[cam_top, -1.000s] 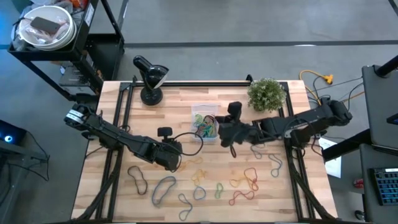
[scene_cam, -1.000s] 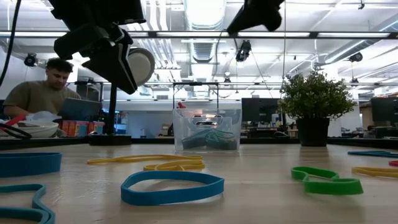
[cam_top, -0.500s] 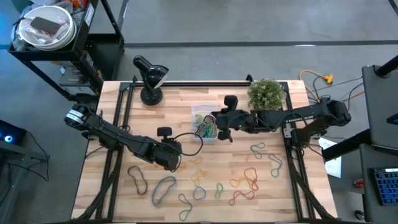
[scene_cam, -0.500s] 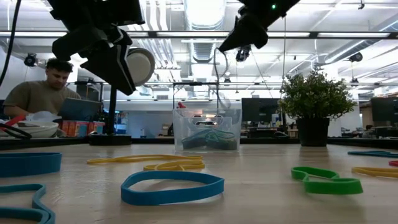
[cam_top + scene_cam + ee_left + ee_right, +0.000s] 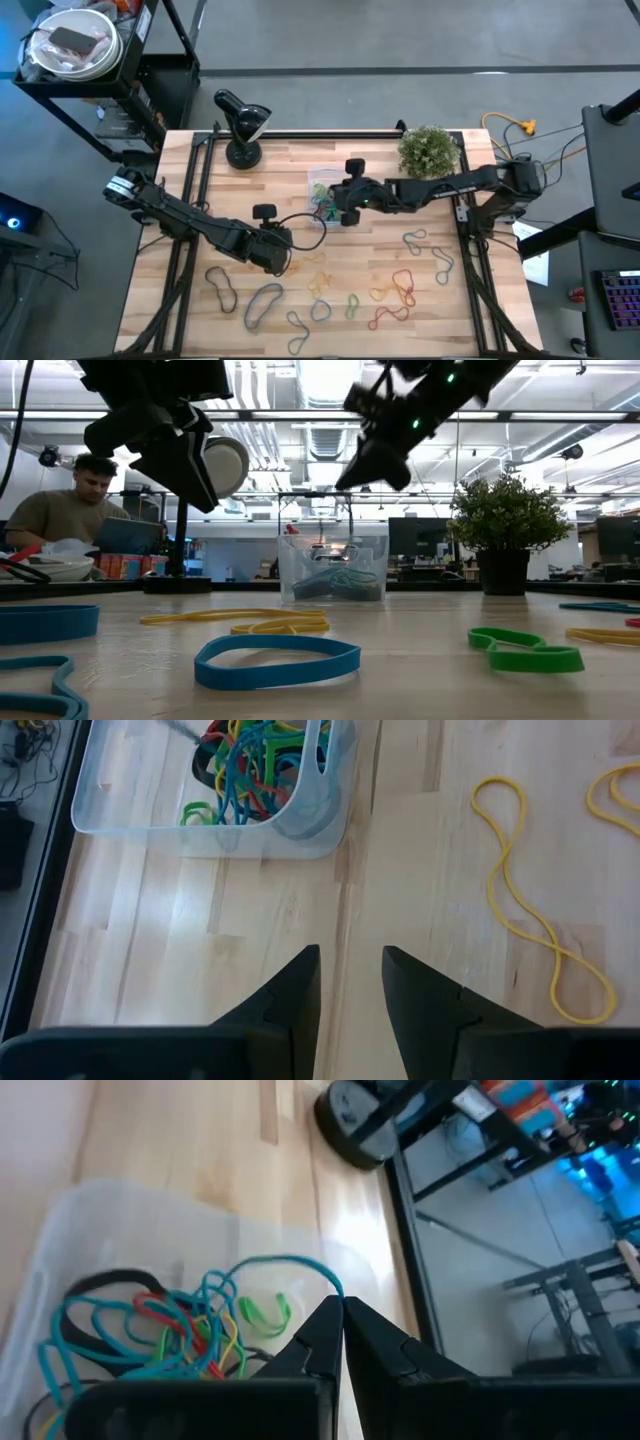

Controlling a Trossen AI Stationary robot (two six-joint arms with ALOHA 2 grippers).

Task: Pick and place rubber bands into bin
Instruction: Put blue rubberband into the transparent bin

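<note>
The clear bin [image 5: 328,190] stands at the table's far middle with a tangle of coloured rubber bands [image 5: 250,760] in it. My right gripper [image 5: 336,206] hangs over the bin, shut on a teal rubber band [image 5: 285,1264]; the low view shows it above the bin [image 5: 347,482]. More rubber bands [image 5: 395,290] lie loose on the near half of the table. My left gripper [image 5: 350,965] is open above bare wood near a yellow band [image 5: 520,880], short of the bin [image 5: 210,825], with nothing between its fingers. My right gripper pinches the teal band's upper loop [image 5: 335,1288] between its two fingertips. The fingers slant down from the table's right side. The band hangs slack below them, and its lower part lies in the bin among the other bands [image 5: 140,1330].
A potted plant [image 5: 430,150] stands at the far right and a black lamp-like stand [image 5: 240,128] at the far left. A white bowl [image 5: 70,45] sits on a cart beyond the table. A person [image 5: 70,510] sits in the room behind.
My right gripper, still shut on the teal band, has travelled toward the table's left edge and down until it hangs over the bin; the band's lower end now lies in the bin.
</note>
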